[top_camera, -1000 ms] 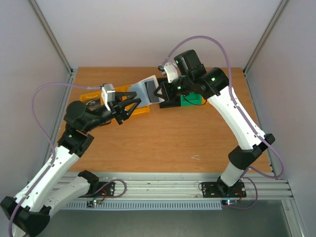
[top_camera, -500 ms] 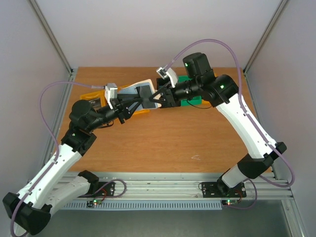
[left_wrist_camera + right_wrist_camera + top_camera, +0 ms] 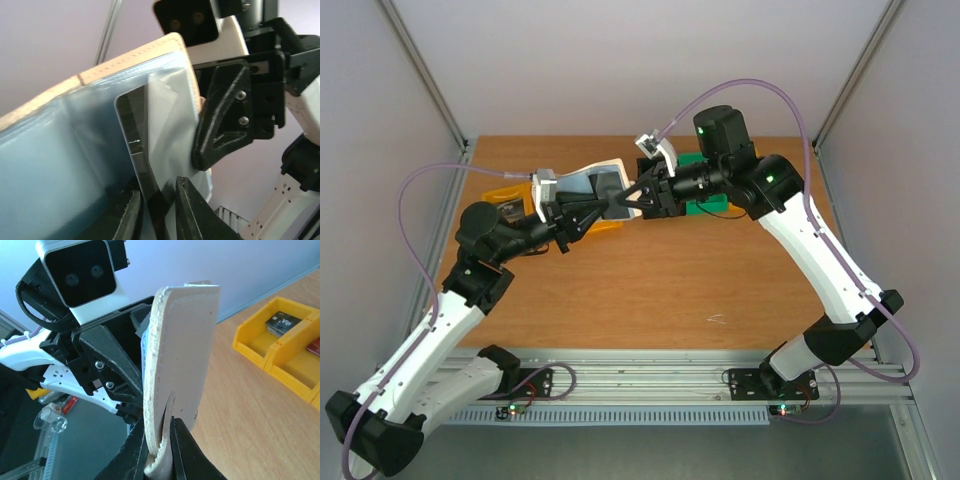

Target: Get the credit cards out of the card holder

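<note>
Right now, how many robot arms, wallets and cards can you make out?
Robot arms: 2, ending in the left gripper and right gripper
Wallets: 1, the card holder
Credit cards: 2 clear, the dark card in the holder and the VIP card in the yellow bin
Total: 5

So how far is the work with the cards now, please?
Partly done. A VIP card already lies in the yellow bin. In hand: the right end effector clamps the card holder in the air, and the left end effector is closing on a dark card that stands partly out of its pocket. Left: pull this card free. Whether more cards are hidden inside, I cannot tell.
</note>
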Motion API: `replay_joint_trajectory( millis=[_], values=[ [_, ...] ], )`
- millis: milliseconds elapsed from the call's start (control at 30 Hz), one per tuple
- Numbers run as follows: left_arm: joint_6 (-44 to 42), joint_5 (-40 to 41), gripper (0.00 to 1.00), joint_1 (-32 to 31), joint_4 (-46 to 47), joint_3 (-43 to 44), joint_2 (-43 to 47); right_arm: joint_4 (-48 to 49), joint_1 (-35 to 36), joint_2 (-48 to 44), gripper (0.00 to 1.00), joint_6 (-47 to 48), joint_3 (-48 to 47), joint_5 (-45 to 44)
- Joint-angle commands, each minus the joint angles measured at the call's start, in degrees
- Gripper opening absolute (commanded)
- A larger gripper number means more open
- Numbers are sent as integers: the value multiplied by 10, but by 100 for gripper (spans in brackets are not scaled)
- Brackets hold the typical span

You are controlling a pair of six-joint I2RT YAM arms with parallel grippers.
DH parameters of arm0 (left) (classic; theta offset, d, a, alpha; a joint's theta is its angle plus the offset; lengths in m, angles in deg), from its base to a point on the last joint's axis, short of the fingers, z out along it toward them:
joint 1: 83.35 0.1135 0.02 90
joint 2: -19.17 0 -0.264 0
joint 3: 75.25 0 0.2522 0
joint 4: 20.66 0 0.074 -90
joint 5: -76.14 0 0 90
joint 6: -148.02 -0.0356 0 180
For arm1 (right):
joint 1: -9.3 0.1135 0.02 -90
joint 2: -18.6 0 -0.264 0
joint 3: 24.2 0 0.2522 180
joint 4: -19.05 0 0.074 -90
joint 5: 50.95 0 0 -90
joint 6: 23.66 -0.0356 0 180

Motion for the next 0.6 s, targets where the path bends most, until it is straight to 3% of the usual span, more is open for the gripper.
replay_joint_trajectory(
  millis=[0, 67, 133, 333, 433, 567],
  values=[
    [-9, -66, 15, -6, 63, 18, -5, 45, 6, -9, 1, -1, 2, 35],
    [-11, -86, 2, -6, 71, 18, -3, 48, 6, -11, 1, 2, 6, 29],
    [-13, -91, 0, -7, 69, 16, 2, 46, 4, -12, 5, 3, 8, 19],
    [-16, -78, 0, -5, 64, 7, 17, 33, -5, -24, 38, 15, 10, 3],
    [-19, -83, 0, -5, 64, 2, 20, 24, -11, -32, 40, 22, 13, 7],
    [-19, -89, 0, -4, 65, -2, 22, 9, -14, -39, 31, 32, 14, 14]
  ],
)
